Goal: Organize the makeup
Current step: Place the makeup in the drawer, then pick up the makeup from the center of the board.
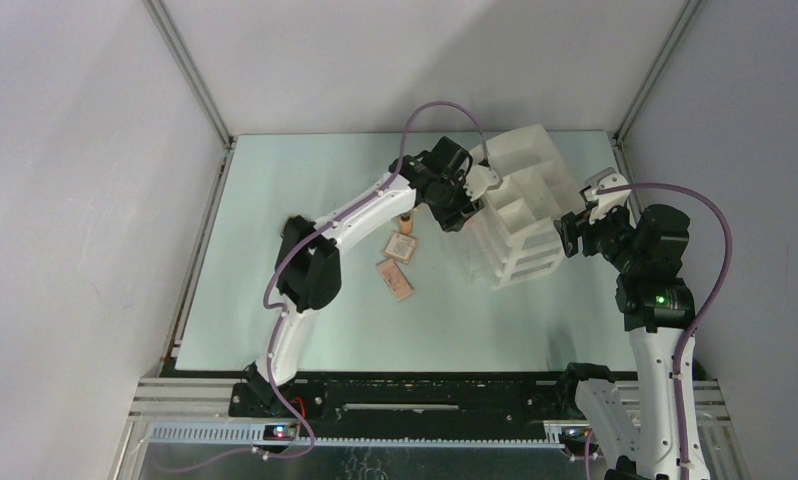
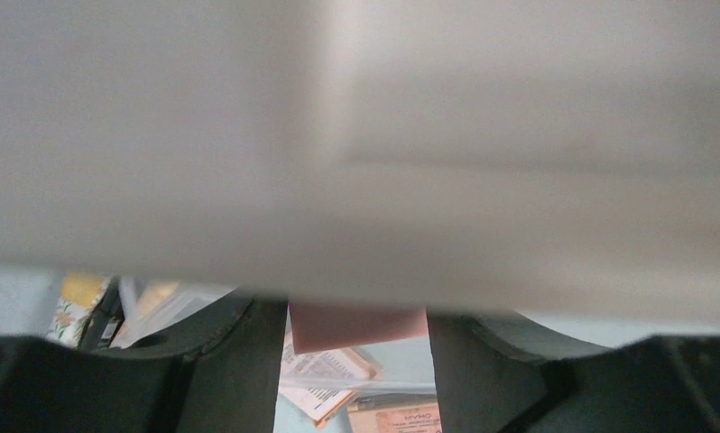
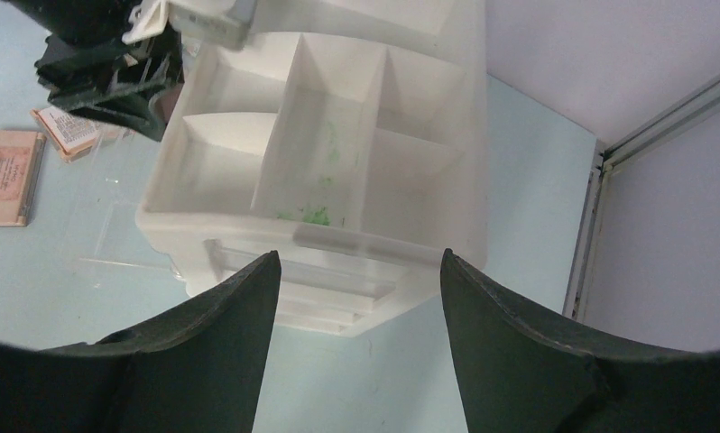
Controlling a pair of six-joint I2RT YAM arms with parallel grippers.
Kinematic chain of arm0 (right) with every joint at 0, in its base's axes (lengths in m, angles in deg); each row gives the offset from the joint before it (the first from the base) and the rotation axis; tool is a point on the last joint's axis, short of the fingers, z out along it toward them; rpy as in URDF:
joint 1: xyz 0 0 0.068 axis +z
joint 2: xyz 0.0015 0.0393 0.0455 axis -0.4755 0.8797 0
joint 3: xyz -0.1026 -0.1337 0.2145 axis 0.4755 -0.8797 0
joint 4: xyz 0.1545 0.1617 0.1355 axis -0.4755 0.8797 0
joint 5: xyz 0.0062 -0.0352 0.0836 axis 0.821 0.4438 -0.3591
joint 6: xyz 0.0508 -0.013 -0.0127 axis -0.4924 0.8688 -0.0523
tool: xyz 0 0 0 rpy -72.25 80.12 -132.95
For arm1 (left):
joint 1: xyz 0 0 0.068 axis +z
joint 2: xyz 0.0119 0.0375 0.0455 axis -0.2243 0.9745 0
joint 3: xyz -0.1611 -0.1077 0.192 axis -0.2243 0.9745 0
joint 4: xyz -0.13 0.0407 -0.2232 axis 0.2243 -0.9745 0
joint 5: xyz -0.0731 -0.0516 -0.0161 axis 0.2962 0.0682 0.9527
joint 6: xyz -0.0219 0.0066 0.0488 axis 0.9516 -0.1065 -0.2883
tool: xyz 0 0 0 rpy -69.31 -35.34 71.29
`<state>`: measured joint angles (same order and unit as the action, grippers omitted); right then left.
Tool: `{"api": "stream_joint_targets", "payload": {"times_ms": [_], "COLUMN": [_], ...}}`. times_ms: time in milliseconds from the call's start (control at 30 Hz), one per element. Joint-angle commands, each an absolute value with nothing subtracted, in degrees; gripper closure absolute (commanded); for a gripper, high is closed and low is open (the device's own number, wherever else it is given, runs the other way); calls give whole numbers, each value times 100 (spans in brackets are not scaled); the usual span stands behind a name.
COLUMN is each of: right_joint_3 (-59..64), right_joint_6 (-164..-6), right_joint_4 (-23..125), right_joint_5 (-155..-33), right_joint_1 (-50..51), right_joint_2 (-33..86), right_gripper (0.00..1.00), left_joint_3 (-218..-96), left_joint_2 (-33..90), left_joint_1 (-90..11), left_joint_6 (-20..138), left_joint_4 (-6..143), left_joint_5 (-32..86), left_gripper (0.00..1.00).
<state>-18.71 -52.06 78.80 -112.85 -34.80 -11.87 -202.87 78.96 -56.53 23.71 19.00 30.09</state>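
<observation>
Left gripper (image 2: 357, 314) clamps the flat pink palette (image 2: 356, 329) edge to edge; we judge it light, stiff, slippery. Right gripper (image 3: 356, 347) stands apart, empty, before the organizer (image 3: 469, 162).

The white organizer (image 1: 515, 200) fills the far right of the desk (image 1: 275, 200), with the left pincer (image 1: 465, 212) against its left wall and the right pincer (image 1: 572, 232) just beside its right. Two flat palettes (image 1: 402, 246) lie near its left; the left half and near strip lie open.
</observation>
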Motion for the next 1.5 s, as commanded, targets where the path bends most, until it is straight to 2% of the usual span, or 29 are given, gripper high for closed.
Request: {"api": "stream_joint_targets", "payload": {"times_ms": [0,33,167,300,500,633,767,933,1167,1300,1467], "right_joint_3": [-1868,-1868,-1868,-1868,-1868,-1868,-1868,-1872,-1868,-1868,-1868], "right_joint_6": [-5186,-5188,-5191,-5190,-5189,-5189,-5190,-5189,-5208,-5224,-5221], "right_joint_4": [7811,7821,7818,7825,7826,7825,7826,7828,7821,7826,7827], "right_joint_5": [-11289,-11289,-11302,-11311,-11315,-11345,-11361,-11364,-11344,-11368,-11338], "right_joint_1": [-3516,-3516,-3540,-3547,-3551,-3576,-3595,-3595,-3603,-3612,-3628], "right_joint_2": [-1226,-1233,-1210,-1195,-1178,-1183,-1190,-1181,-1171,-1109,-1065], "right_gripper": [26,26,26,26,26,26,26,26,26,26,26], "left_joint_3": [-20559,-20514,-20389,-20161,-19776,-19394,-18465,-16471,-14274,-13616,-13120], "left_joint_2": [7885,7877,7798,7508,6963,6461,5662,4351,3415,3175,2975], "left_joint_1": [-5383,-5355,-5292,-5250,-5241,-5242,-5240,-5242,-5263,-5264,-5264], "left_joint_6": [2786,2813,2869,2883,2845,2743,2426,2006,2064,1106,-1000], "left_joint_4": [2331,2400,2553,2712,2792,2733,2821,3516,4601,4806,4715], "left_joint_5": [3190,3172,3142,3122,3244,3375,3583,3673,3640,3554,3817], "left_gripper": [61,56,47,32,19,17,14,7,1,0,0]}}
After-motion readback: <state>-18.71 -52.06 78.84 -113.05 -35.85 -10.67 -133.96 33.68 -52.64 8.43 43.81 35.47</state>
